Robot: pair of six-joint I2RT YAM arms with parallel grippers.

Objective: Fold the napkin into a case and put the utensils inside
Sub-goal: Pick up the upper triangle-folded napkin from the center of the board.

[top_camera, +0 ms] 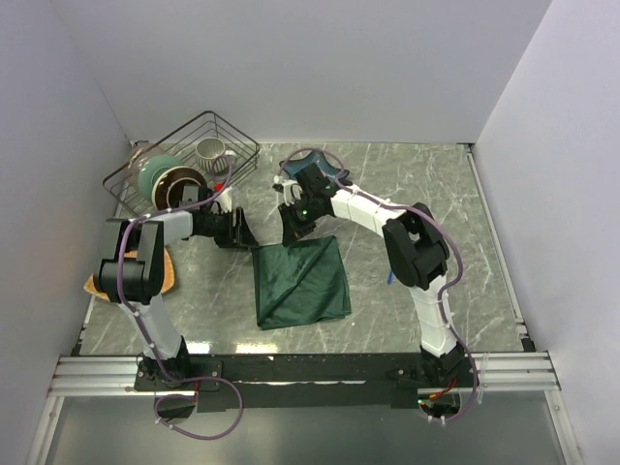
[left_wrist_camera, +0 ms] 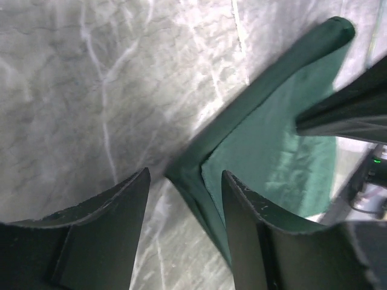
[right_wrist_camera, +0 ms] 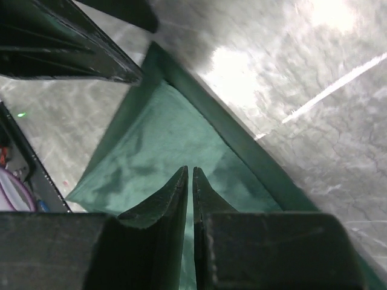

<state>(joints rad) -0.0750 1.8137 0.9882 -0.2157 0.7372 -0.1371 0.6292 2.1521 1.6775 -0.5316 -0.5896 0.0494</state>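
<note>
The dark green napkin (top_camera: 305, 286) lies folded on the marble table, one edge facing the back. My left gripper (top_camera: 242, 232) is open at the napkin's back left corner. In the left wrist view that corner (left_wrist_camera: 278, 139) lies between the spread fingers of the left gripper (left_wrist_camera: 185, 175). My right gripper (top_camera: 294, 225) is over the napkin's back edge. In the right wrist view it (right_wrist_camera: 190, 170) is shut just above the cloth (right_wrist_camera: 163, 133), with nothing seen between its fingers. A sliver of the blue utensil (top_camera: 389, 278) shows beside the right arm. The pink utensil is hidden.
A wire basket (top_camera: 242, 145) at the back left holds a teal bowl (top_camera: 155, 174), a brown dish (top_camera: 181, 182) and a mug (top_camera: 211, 152). An orange-tan mat (top_camera: 167, 273) lies under the left arm. White walls close in the table.
</note>
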